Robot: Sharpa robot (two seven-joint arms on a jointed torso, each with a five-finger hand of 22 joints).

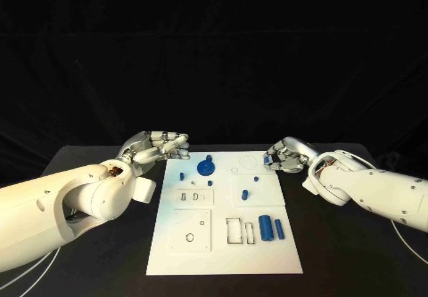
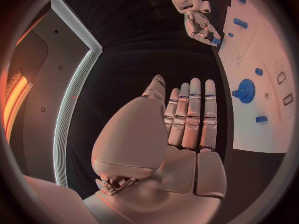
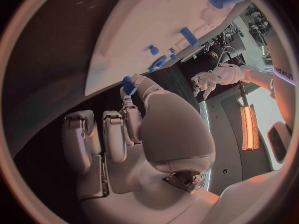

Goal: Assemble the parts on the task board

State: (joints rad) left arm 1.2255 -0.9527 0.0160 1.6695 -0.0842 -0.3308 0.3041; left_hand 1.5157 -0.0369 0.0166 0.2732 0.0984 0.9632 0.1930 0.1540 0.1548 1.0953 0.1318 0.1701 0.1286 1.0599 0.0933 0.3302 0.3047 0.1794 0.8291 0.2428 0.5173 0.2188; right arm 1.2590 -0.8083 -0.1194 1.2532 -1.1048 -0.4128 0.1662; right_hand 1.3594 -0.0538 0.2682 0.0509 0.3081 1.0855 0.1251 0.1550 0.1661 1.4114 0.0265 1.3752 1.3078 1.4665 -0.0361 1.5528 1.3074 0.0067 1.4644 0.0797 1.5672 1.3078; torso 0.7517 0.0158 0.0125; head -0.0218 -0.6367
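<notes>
Right wrist view: "andex"-like lettering (image 3: 281, 76), partly readable.

Two thick white arms of smooth rounded shells, dotted with small dark screws, the left arm (image 1: 62, 207) showing brownish parts in a gap just behind its wrist. The left hand (image 1: 161, 147) and right hand (image 1: 287, 156) are silver, with segmented fingers and pale pads; a thin white cable trails beneath each arm
</notes>
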